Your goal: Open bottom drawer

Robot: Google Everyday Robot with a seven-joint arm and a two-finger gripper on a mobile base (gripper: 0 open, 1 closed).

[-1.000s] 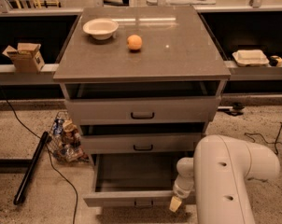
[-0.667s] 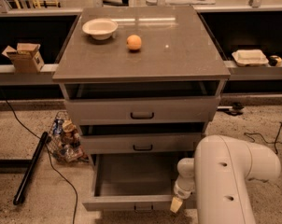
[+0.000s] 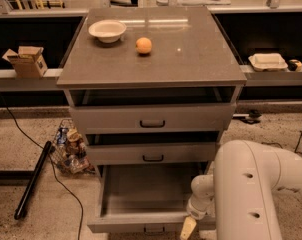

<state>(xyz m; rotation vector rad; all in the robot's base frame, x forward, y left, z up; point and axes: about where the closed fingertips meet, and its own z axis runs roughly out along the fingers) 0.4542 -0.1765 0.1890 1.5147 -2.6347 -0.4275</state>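
From the cabinet [image 3: 151, 74] the bottom drawer [image 3: 146, 196] has slid further out. Its grey tray lies mostly bared, so the opening looks nearly done. The gripper [image 3: 188, 227] hangs at the drawer front, just right of the dark handle [image 3: 153, 229] — how wide it stands, or what it holds, I cannot tell.

No legible text, label, brand or number on any surface. Gripper [image 3: 187, 228] at lower right, just beside the front of the open bottom drawer [image 3: 126, 226].
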